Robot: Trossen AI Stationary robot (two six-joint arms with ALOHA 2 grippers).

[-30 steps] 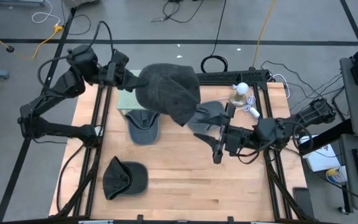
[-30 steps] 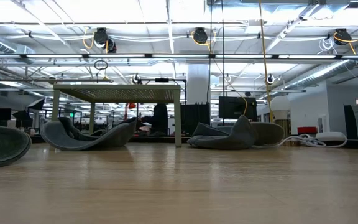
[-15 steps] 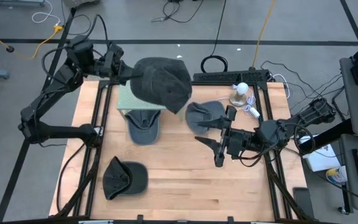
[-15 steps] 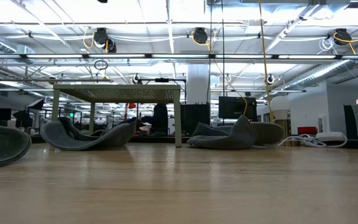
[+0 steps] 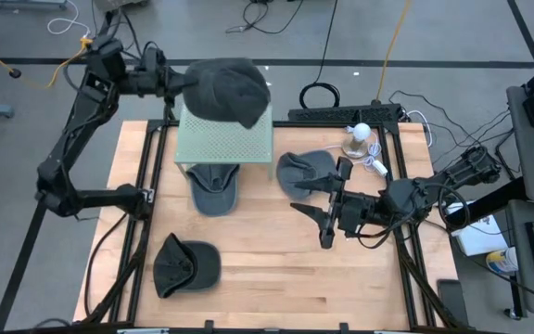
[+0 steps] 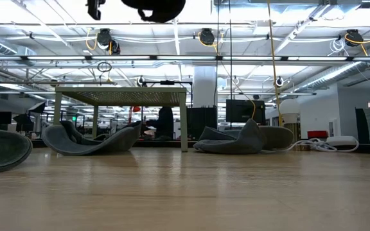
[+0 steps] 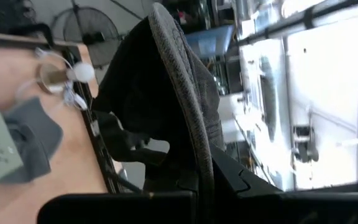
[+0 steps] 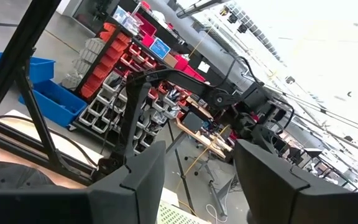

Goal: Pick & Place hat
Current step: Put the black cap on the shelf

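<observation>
Left arm draws the held hat back

The left tool, clamped on the dark hat, now sits farther toward the far left corner of the tabletop than a second ago. The hat has moved off the middle and hangs over the far edge of the green perforated stand, whose top is now uncovered in the high view. In the low view the hat newly shows at the top edge.
</observation>
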